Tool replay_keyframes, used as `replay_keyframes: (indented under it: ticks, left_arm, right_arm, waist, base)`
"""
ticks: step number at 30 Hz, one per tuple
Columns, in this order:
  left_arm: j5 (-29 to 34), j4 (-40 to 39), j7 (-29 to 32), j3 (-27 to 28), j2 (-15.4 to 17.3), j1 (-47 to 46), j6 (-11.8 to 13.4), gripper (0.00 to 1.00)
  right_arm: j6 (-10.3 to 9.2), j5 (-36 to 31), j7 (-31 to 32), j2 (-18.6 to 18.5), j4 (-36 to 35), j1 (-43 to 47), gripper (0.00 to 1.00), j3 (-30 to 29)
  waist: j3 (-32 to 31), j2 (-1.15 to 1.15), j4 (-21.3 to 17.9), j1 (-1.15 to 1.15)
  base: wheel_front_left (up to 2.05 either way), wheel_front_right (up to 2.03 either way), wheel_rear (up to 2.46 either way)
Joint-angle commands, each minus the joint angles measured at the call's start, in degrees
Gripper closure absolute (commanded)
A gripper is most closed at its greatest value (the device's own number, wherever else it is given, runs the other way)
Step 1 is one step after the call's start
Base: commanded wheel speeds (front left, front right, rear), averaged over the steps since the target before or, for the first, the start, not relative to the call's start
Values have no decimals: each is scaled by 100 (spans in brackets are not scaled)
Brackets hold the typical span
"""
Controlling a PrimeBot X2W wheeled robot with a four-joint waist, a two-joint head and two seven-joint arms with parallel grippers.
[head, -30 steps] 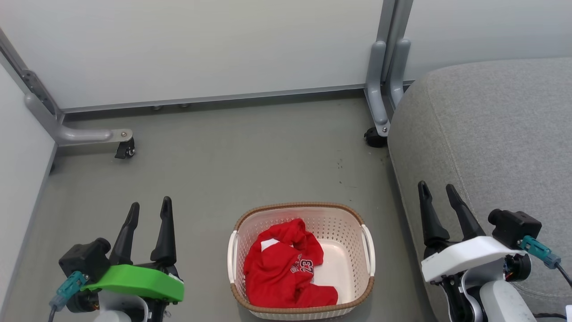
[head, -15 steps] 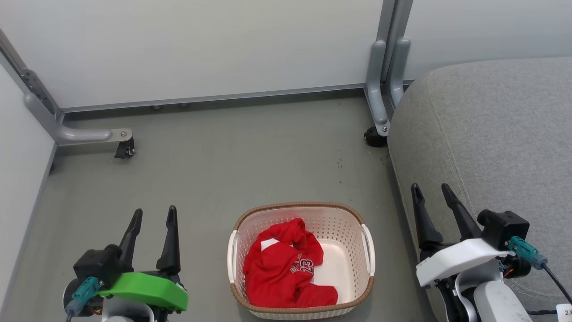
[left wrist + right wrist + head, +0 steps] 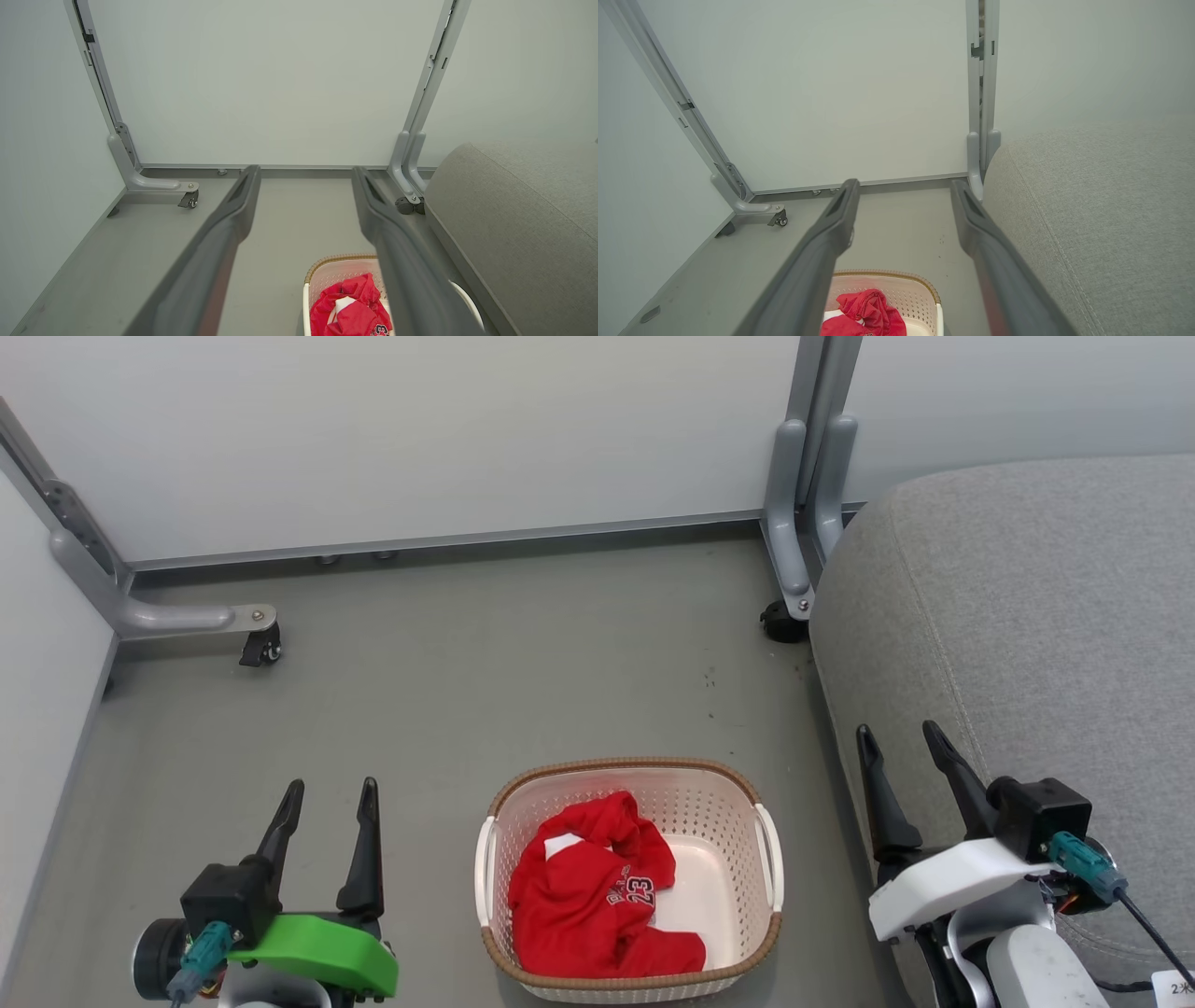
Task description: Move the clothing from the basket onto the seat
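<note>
Plainly, nothing has been lifted yet: the clothing (image 3: 597, 896) lies crumpled inside the basket (image 3: 616, 767), bunched against its left wall and near edge, with bare bottom showing on the basket's right side. The left gripper (image 3: 333, 785) hovers to the left of the basket, well apart from it, its two fingers spread with nothing between them. The right gripper (image 3: 896, 731) stands to the right of the basket, fingers likewise parted and empty. The seat (image 3: 1027, 616) rises just to the right of the basket and runs on past its far end.

The main hazard is probably a shallow pinch. The heap is loose and folded over itself, so a grasp on one ridge could lift only part of it, and the trailing cloth might catch on the woven-look rim and drag or tip the light basket. Whether the heap is one garment or several cannot be told, so a single grab may leave something behind. Reaching too deep risks driving fingertips into the solid bottom. An approach from the right must clear the white handle (image 3: 767, 859), or it could shove the basket aside. A low carry could let the fabric slip onto the floor (image 3: 467, 663) between basket and seat.
</note>
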Motion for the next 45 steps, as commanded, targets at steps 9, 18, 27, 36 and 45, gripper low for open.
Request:
replay_keyframes:
  ticks: [9, 18, 27, 36, 45]
  left_arm:
    - [328, 84, -133, -13, -31, 40, -29, 0]
    - [612, 175, -234, -17, -48, 62, -27, 0]
    - [555, 242, -216, 33, -63, 40, -26, 0]
    - [634, 274, -217, 84, -73, 1, -26, 0]
    - [896, 551, -214, -393, -106, -382, -26, 0]
  right_arm:
    - [2, -353, -40, -22, -36, 80, 0, 7]
    - [1, -658, -75, -24, -38, 90, 0, 25]
    - [1, -593, -39, -24, -33, 87, 0, -11]
    - [1, -611, -18, -23, -35, 43, 0, -25]
    - [1, -656, -8, -24, -234, -196, 0, -41]
  waist:
    - [22, 0, -9, 0]
    - [16, 0, -12, 0]
    - [23, 0, -4, 0]
    - [51, 0, -3, 0]
    - [471, 0, -53, 0]
  base:
    - [0, 0, 0]
    - [0, 0, 0]
    - [0, 0, 0]
    - [0, 0, 0]
    - [0, 0, 0]
